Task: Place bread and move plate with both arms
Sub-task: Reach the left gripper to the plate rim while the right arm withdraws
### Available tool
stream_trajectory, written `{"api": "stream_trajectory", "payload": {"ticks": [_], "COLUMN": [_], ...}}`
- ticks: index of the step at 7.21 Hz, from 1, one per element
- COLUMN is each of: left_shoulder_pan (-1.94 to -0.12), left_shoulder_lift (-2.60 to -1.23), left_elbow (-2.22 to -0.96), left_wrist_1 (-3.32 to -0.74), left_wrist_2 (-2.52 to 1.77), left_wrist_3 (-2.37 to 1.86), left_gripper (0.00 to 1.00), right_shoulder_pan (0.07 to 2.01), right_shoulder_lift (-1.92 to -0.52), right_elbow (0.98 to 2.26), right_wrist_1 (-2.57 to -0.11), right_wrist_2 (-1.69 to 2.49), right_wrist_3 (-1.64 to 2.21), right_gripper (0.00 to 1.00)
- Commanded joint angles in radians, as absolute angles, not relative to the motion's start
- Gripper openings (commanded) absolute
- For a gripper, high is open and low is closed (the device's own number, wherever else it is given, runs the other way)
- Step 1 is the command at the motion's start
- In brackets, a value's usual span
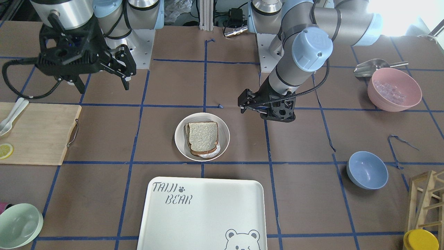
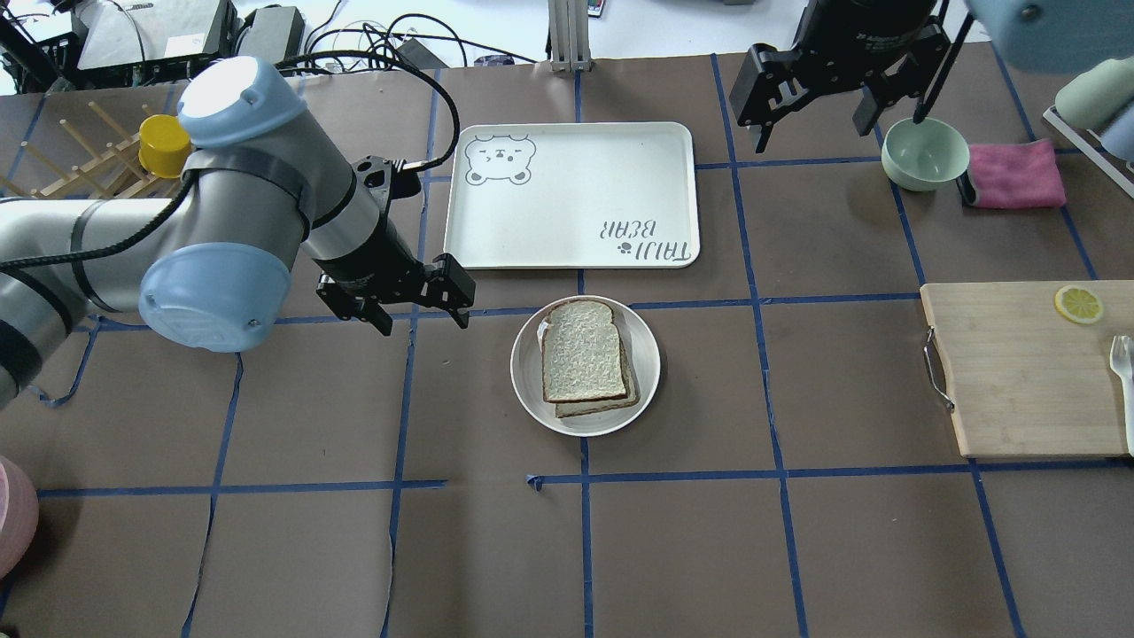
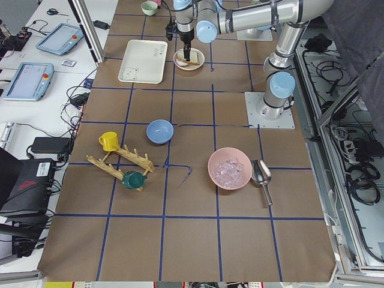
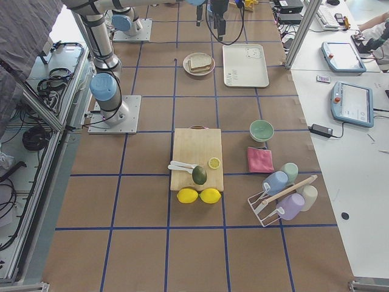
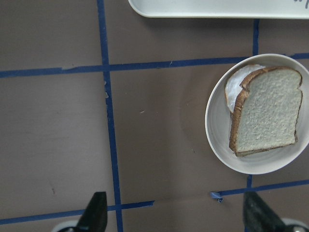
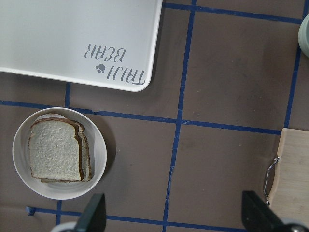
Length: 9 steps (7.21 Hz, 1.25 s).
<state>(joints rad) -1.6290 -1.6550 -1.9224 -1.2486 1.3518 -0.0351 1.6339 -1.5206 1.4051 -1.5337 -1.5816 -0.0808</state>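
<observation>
In the overhead view, the left arm's black two-finger gripper [image 2: 423, 317] is hovering spread open and empty, near the left side of the round cream-white plate [image 2: 649, 354]. The thick pale bread slice with dark crust [image 2: 582, 350] is lying on that plate atop a thinner tan slice [image 2: 595, 409], touching neither gripper. The right gripper [image 2: 813, 133] is hanging open, well apart.

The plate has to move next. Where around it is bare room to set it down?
The TAIJI BEAR tray, just beyond the plate, is bare all over. Bare brown paper also lies between the plate and the cutting board, and on the robot's side of the plate. Tightest: the plate's left, where the open left gripper hovers.
</observation>
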Motion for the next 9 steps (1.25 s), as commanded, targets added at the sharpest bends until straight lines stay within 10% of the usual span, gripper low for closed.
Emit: {"api": "stream_trajectory", "payload": {"ticks": [1,5,9], "left_shoulder_pan": [-1.637,-1.638,-1.689], "left_shoulder_lift": [-1.721,-1.859,-1.894], "left_elbow": [-2.031,-2.062,-2.06], "left_wrist_1": [-1.073,-0.919,-0.873], "left_wrist_2": [1.258,1.177,1.173], "left_wrist_3": [-0.116,-0.199,-0.201], "left_gripper": [1.0,0.91,0.45], "right_shoulder_pan": [1.635,1.629,1.631], "right_shoulder_lift": [-1.555,-1.549,-1.549], "right_elbow": [1.442,1.479,1.483], "right_wrist_1": [-1.517,-1.549,-1.557], "right_wrist_2": [-1.586,-1.598,-1.589], "right_wrist_3": [-0.092,-0.084,-0.072], "right_gripper": [1.0,1.0,1.0]}}
